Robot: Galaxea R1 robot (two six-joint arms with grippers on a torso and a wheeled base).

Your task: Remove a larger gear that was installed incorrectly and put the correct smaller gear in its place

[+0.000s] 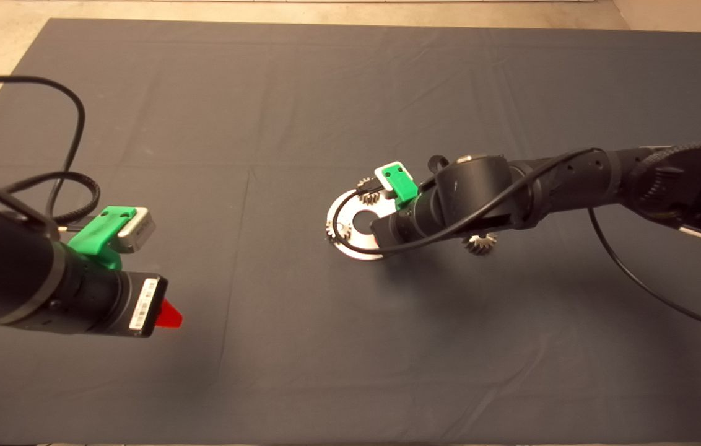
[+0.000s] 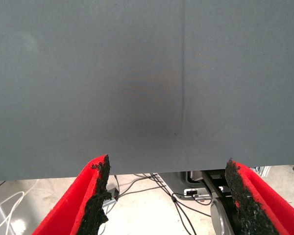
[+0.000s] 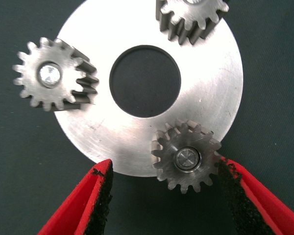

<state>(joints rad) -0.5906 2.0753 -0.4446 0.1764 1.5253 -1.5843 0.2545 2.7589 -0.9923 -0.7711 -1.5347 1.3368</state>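
The larger gear [image 1: 479, 243], dark with slanted teeth, lies on the mat beside my right arm, off the round steel plate [image 1: 360, 244]. In the right wrist view the plate [image 3: 137, 29] carries three small straight-toothed gears on pins. The smaller gear [image 3: 186, 156] nearest my right gripper [image 3: 164, 196] sits at the plate's rim on its pin, between the open fingers and closer to one pad [image 3: 230, 191], touching neither. The other two small gears [image 3: 51, 76] [image 3: 191, 17] sit further round the plate. In the head view my right wrist hides that gripper's fingers. My left gripper [image 1: 171, 316] hovers open at the mat's left.
The left wrist view shows bare mat [image 2: 147, 88] between the open left gripper [image 2: 166, 191] fingers, with floor and cables [image 2: 186, 196] past the mat's edge. A black cable [image 1: 635, 279] trails from my right arm over the mat.
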